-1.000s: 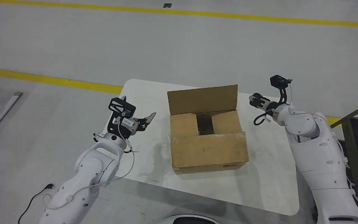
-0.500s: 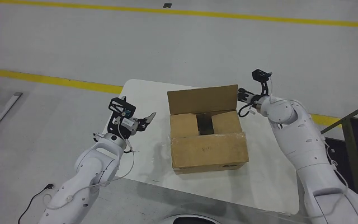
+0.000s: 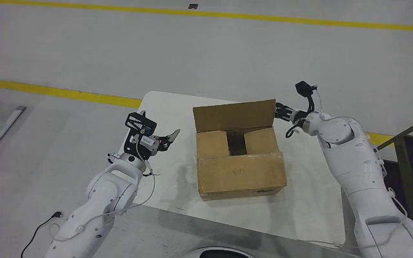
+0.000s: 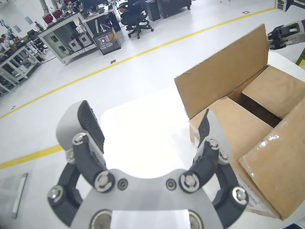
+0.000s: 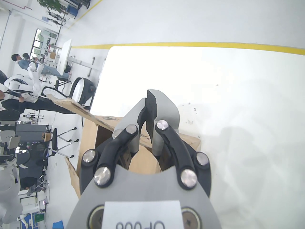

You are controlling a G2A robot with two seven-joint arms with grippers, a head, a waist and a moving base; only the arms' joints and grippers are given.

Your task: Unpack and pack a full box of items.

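Top view: the box (image 3: 242, 171) sits mid-table (image 3: 310, 213), its long axis running left to right and its opening facing up, with the rear flap (image 3: 233, 116) standing upright on the far side. Left wrist view: the left gripper (image 4: 147, 117) hovers beside the box's left end, jaws spread wide and empty. Right wrist view: the right gripper (image 5: 147, 106) is at the rear flap's right corner, fingers almost together, nothing visibly between them.

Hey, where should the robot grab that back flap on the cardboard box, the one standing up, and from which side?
Grip the back flap along its free top edge, near the corner beside the right gripper. It is a thin sheet standing nearly upright, so probably come from that end, one finger on each face. Its lower edge is hinged to the box.
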